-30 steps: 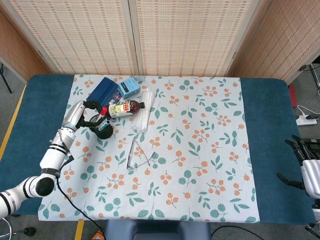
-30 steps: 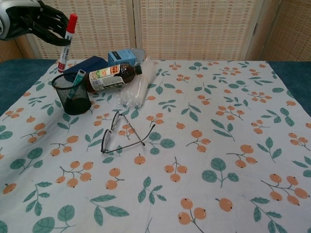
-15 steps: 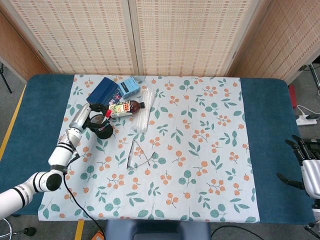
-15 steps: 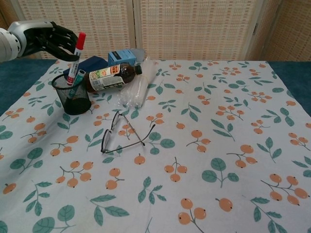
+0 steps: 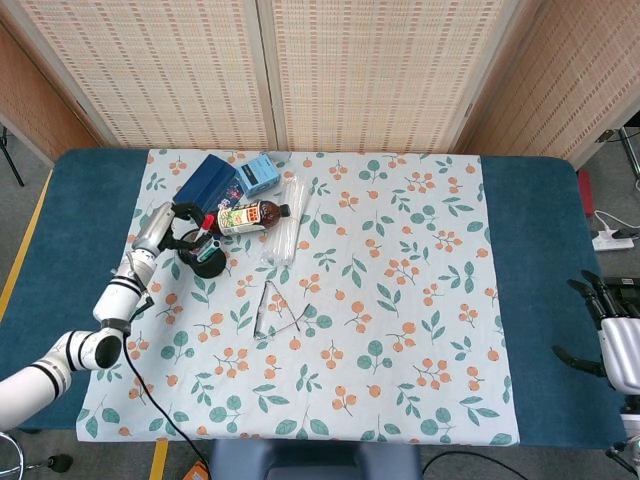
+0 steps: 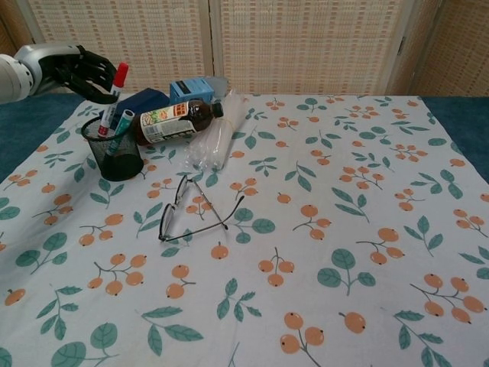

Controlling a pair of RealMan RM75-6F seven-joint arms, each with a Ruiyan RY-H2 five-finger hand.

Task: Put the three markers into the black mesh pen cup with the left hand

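The black mesh pen cup stands at the cloth's far left, also seen in the head view. My left hand hovers just above and left of the cup, pinching the upper part of a red-capped white marker. The marker tilts, with its lower end inside the cup. A teal-capped marker leans inside the cup beside it. I see no third marker. My right hand rests off the table's right edge with its fingers spread and empty.
A brown bottle lies right behind the cup, with a dark blue box and a light blue box behind it. A clear plastic sleeve and open glasses lie to the cup's right.
The left hand came down from above the cup, and the red-capped marker went from hanging over the cup to having its lower end inside. The right hand stayed still.
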